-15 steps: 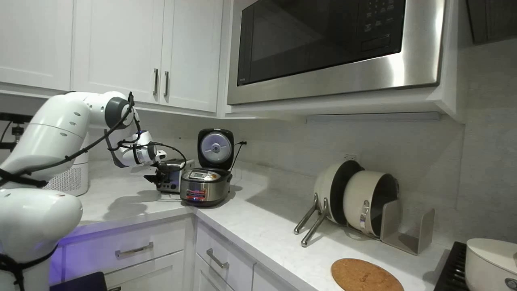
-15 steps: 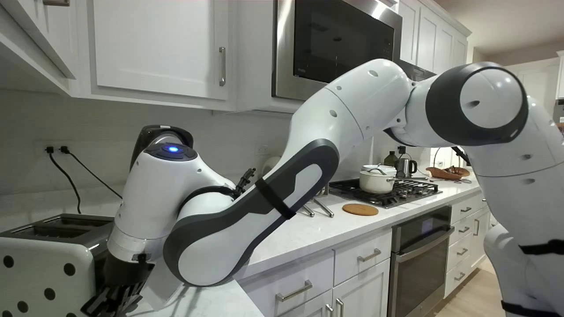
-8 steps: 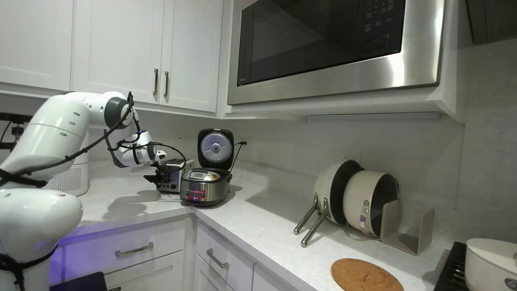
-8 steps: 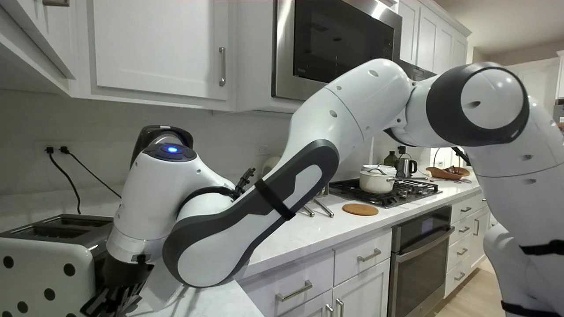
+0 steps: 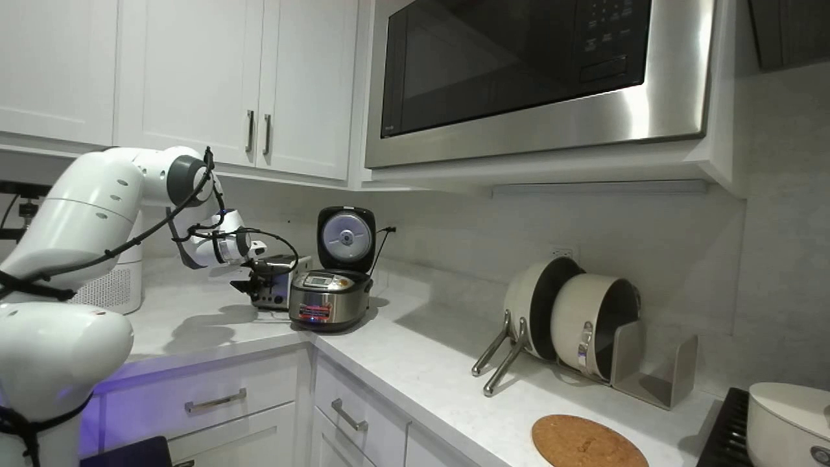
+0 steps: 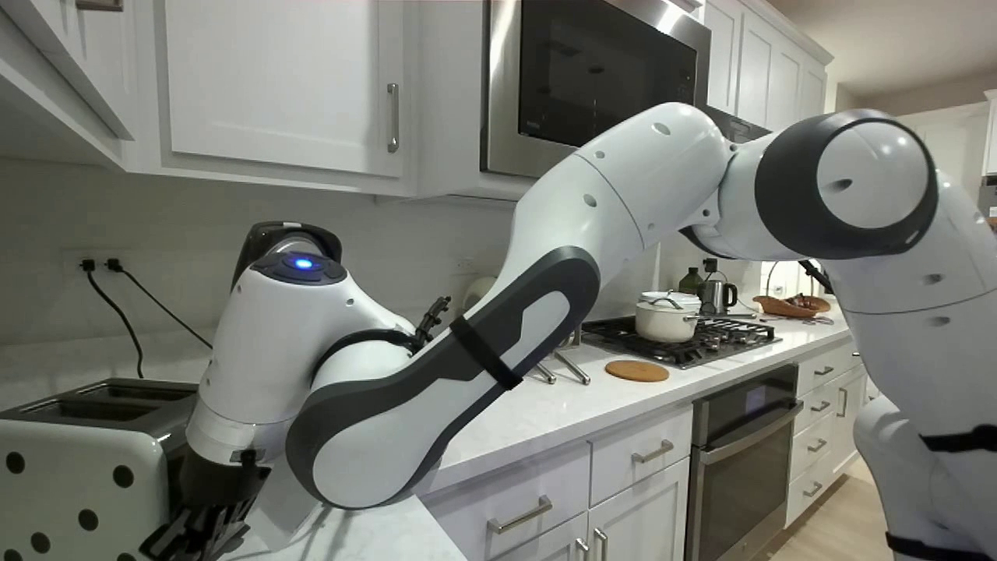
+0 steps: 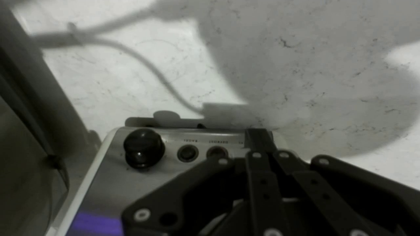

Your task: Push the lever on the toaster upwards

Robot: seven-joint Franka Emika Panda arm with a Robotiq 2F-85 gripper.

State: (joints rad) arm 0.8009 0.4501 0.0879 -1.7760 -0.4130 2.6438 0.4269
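Note:
The toaster (image 5: pixel 281 290) stands on the counter beside the round steel cooker. In an exterior view its near side (image 6: pixel 78 487) is white with black dots, and its slotted top is dark. In the wrist view its steel front panel (image 7: pixel 131 186) shows a black knob (image 7: pixel 143 148) and round buttons. I cannot make out the lever; my gripper covers part of the panel. My gripper (image 7: pixel 261 139) is shut, fingertips together, over the lower right of the panel, with nothing visible between them. It is also in front of the toaster in both exterior views (image 5: pixel 245 285) (image 6: pixel 183 538).
The round steel cooker (image 5: pixel 331 303) stands close beside the toaster with its lid (image 5: pixel 347 237) up. A white cylindrical appliance (image 5: pixel 120 288) stands behind the arm. Pans (image 5: pixel 583 318) in a rack and a cork mat (image 5: pixel 587 441) lie farther along the counter. Cabinets (image 6: pixel 273 86) hang above.
In an exterior view my wrist and gripper have barely moved. The gripper looks the same, and the toaster has not visibly moved.

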